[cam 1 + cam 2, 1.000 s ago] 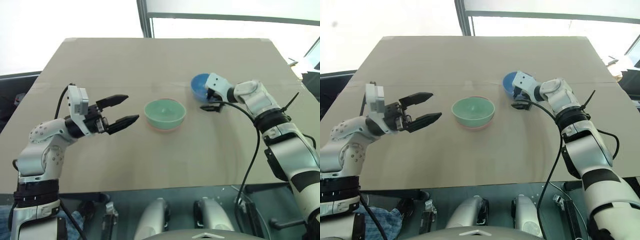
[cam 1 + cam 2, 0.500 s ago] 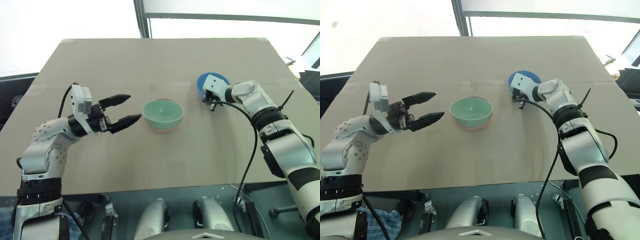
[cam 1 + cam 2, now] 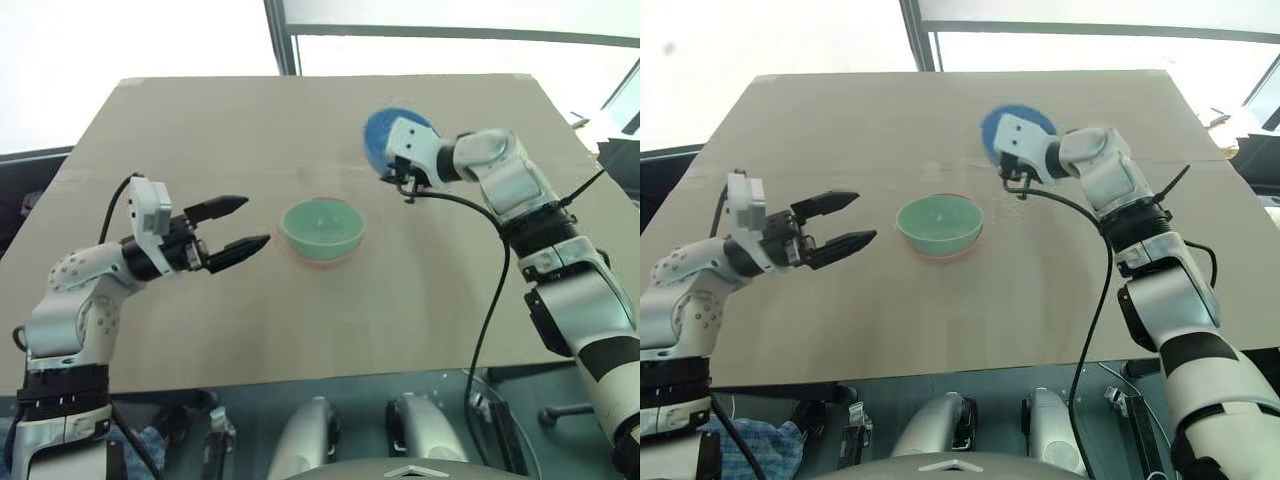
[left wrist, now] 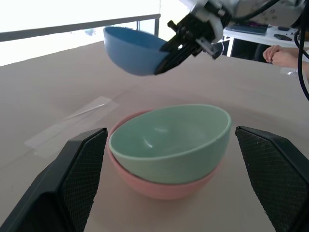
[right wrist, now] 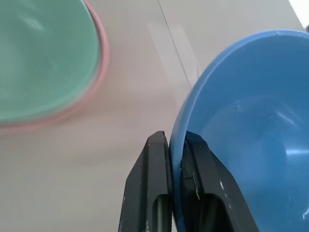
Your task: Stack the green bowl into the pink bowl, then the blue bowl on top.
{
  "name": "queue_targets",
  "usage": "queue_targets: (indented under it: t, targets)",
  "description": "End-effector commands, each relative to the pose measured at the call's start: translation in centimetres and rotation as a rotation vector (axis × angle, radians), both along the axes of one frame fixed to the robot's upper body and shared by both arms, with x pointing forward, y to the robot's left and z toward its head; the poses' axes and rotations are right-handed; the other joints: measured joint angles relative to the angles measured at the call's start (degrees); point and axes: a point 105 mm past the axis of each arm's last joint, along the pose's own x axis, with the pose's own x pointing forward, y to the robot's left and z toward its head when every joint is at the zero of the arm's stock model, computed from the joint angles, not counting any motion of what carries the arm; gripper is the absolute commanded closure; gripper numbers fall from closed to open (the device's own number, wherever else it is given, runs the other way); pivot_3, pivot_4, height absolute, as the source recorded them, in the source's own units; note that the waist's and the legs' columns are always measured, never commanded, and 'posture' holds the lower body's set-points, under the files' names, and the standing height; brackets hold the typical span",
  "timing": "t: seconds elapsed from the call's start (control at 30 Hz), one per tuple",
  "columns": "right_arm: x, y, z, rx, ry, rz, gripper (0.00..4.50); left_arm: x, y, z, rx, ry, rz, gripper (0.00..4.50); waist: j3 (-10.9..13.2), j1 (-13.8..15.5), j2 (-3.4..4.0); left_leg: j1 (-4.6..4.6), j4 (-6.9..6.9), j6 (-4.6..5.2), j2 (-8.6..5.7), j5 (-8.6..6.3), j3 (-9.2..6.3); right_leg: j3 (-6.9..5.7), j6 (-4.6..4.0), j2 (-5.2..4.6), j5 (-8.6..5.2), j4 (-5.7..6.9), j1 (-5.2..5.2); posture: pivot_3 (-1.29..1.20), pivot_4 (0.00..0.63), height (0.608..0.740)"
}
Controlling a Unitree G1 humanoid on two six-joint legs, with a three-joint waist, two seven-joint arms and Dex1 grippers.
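Note:
The green bowl (image 3: pixel 322 226) sits nested inside the pink bowl (image 3: pixel 322 259) at the middle of the table. Only the pink bowl's rim and lower wall show beneath it. My right gripper (image 5: pixel 176 141) is shut on the near rim of the blue bowl (image 3: pixel 382 138), one finger inside and one outside. It holds the bowl tilted in the air, behind and to the right of the stack. My left gripper (image 3: pixel 254 221) hovers to the left of the stack, open and holding nothing, its fingers pointing at the two bowls.
The tan table (image 3: pixel 300 120) stretches far behind the bowls, with a strip of clear tape (image 4: pixel 72 125) on it. A person's hand (image 4: pixel 284 54) rests beyond the table's far side. The table's front edge (image 3: pixel 300 378) lies close to me.
My right gripper has shut on the blue bowl's rim and lifted it off the table, up and to the left toward the stack. The left arm stays about where it was.

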Motion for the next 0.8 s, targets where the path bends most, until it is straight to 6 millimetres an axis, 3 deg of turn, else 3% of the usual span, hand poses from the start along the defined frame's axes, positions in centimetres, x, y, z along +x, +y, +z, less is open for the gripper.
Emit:
queue_targets:
  t: [0.03,0.2,0.37,0.4,0.47,0.53,0.67,0.8]
  targets:
    - [-3.7,2.5,1.6,0.029,-0.007,0.133,4.45,-0.6,1.6,0.9,0.039,-0.032,0.028,0.0,-0.01,0.25,-0.02,0.0,-0.01,0.0,-0.01,0.0,-0.01,0.0,0.0,-0.02,0.0,-0.02,0.0,0.0,0.15,0.74]
    - [-7.8,4.5,0.5,0.016,0.049,0.242,4.45,-0.8,2.5,1.1,0.054,-0.028,0.046,0.0,-0.02,0.65,-0.04,0.0,0.02,0.01,-0.06,-0.01,-0.03,-0.02,0.0,-0.08,0.0,-0.04,0.0,0.0,0.15,0.74]
    - [-9.1,5.1,-0.6,0.018,0.079,0.258,4.45,-0.8,2.8,1.1,0.065,-0.025,0.05,0.0,-0.03,0.58,-0.05,0.02,0.01,-0.01,-0.05,0.01,-0.03,-0.02,-0.01,-0.08,0.0,-0.01,-0.01,0.0,0.15,0.74]
    - [-9.2,5.2,-0.6,0.024,0.081,0.257,3.75,-0.8,2.7,1.1,0.065,-0.026,0.049,0.0,-0.03,0.58,-0.05,0.02,0.02,-0.01,-0.05,0.01,-0.03,-0.03,-0.01,-0.08,0.0,0.0,-0.01,0.0,0.15,0.74]
    - [-9.2,5.4,-0.3,0.044,0.082,0.251,2.99,-0.7,2.7,1.1,0.065,-0.026,0.047,0.0,-0.03,0.54,-0.06,0.03,0.02,-0.02,-0.05,0.01,-0.03,-0.03,-0.01,-0.08,0.0,0.0,-0.01,0.0,0.15,0.74]
    - [-9.0,5.5,0.6,0.087,0.081,0.23,2.59,-0.7,2.5,1.2,0.051,-0.027,0.04,0.0,-0.04,0.49,-0.06,0.03,0.02,-0.02,-0.05,0.02,-0.03,-0.03,-0.01,-0.08,0.0,0.0,-0.01,0.0,0.15,0.74]
    - [-8.4,4.4,3.3,0.226,0.112,0.172,2.59,-0.6,2.1,1.1,0.043,-0.02,0.043,0.0,-0.03,0.47,-0.06,0.03,0.02,-0.02,-0.05,0.02,-0.04,-0.03,-0.01,-0.08,0.0,0.0,-0.01,0.0,0.15,0.74]
    - [-8.3,1.4,4.3,0.36,0.144,0.128,2.59,-0.9,1.7,0.9,0.035,-0.011,0.044,0.0,-0.05,0.71,-0.08,0.02,0.01,-0.02,-0.06,0.01,-0.04,-0.03,-0.01,-0.08,0.0,-0.02,0.0,0.0,0.15,0.74]
